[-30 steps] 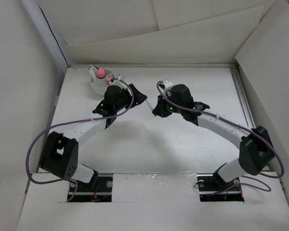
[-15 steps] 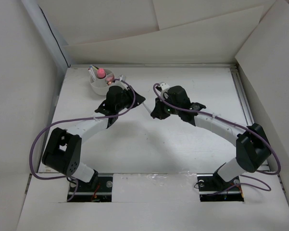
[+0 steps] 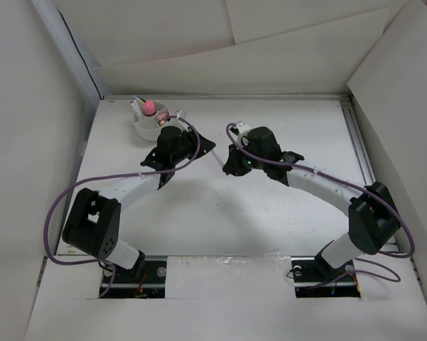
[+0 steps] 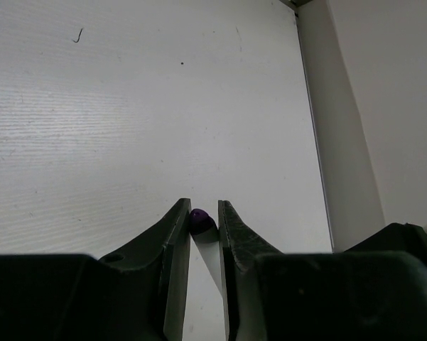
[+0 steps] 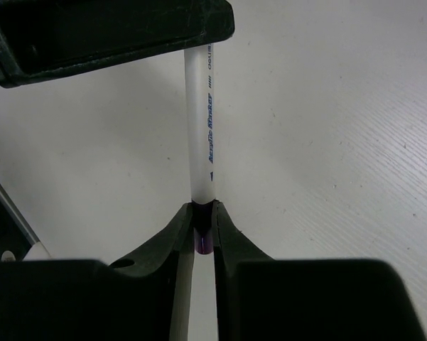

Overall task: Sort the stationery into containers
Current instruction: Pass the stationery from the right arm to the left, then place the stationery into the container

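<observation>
- One marker (image 5: 201, 128), pinched at its purple end between the pressed-together fingers of the right gripper (image 5: 201, 213).
- Other end reaching into the left gripper (image 4: 204, 209), whose fingers sit narrowed around a purple tip. Cannot tell whether clamping or merely flanking it.
- Over the last second, drew closer together and then halted, with the marker bridging both above the tabletop (image 3: 270, 213).
- Judged a handover, right to left, not yet released.
- Beyond the left gripper, near but apart, the white cup (image 3: 142, 130) in the far left corner, with the pink-capped tube (image 3: 149, 109) already inside. Marker still to go in.
</observation>
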`<state>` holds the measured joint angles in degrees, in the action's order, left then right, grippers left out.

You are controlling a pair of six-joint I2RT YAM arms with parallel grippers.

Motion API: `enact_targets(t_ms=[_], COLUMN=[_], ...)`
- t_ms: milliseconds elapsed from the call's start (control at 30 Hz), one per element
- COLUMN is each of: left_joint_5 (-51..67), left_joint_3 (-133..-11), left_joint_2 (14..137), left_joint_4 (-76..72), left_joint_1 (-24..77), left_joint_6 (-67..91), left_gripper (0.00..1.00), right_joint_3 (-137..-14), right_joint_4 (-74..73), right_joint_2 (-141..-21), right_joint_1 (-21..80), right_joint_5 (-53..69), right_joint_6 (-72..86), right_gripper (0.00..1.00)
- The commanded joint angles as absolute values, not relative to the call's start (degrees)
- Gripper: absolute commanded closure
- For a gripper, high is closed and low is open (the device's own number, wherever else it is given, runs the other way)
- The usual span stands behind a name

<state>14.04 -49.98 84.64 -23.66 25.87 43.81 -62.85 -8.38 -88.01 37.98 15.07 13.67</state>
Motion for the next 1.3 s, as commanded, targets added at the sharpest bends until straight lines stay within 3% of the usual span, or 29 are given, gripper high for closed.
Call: enact_targets(t_ms=[0,67,100,300,700,1267], left_joint_5=[13.01,12.49,12.48,11.95,2.82,-6.76], left_joint_3=[-52.12,-52.82,-52.82,-53.96,-60.02,-77.77], left_joint_2=[84.2,84.2,84.2,84.73,82.54,87.8], left_joint_4=[-23.47,-22.86,-22.33,-22.32,-15.3,-6.25], left_joint_1=[25.75,25.75,25.75,25.75,17.59,-6.85], left_joint_6=[42.89,42.89,42.89,42.36,43.5,44.39], left_gripper=[1.0,1.0,1.0,1.0,1.0,1.0], right_joint_3=[-63.19,-63.19,-63.19,-63.19,-61.0,-60.47], right_joint_4=[-4.83,-4.83,-4.83,-4.83,-4.31,-3.78], right_joint_2=[-85.87,-85.87,-85.87,-84.82,-81.04,-81.04], right_joint_1=[38.5,38.5,38.5,38.5,36.39,36.39], right_joint_5=[14.33,14.33,14.33,14.33,13.8,12.13], right_joint_6=[13.1,13.1,13.1,13.1,14.15,14.68], right_gripper=[0.82,0.63,0.59,0.48,0.46,0.46])
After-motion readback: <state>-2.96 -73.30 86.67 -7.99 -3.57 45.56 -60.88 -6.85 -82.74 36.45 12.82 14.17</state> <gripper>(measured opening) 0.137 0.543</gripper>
